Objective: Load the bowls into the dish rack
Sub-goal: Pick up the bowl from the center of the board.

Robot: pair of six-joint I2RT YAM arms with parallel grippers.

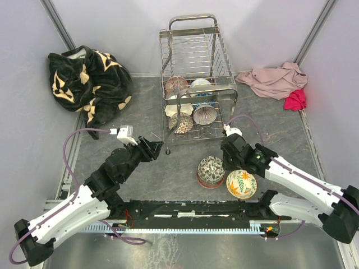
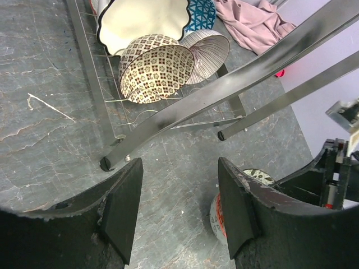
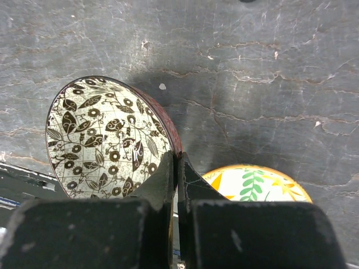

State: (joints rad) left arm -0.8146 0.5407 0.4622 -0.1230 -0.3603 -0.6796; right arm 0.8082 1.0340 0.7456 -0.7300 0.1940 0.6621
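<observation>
The right gripper (image 3: 176, 165) is clamping the leaf-patterned bowl (image 3: 101, 140) by its rim — the left gripper (image 2: 178, 168), jaws apart, is hovering at the dish rack's (image 1: 197, 56) 7 o'clock.

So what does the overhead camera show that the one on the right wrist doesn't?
Only overhead: the dish rack with several bowls already in it, a black blanket, a pink cloth, and the left gripper, open near the rack's front corner. Only the right wrist: a close look at the right gripper pinched shut on the rim of the black-and-white bowl. Both: that bowl, the yellow bowl beside it, and the grey table.
</observation>
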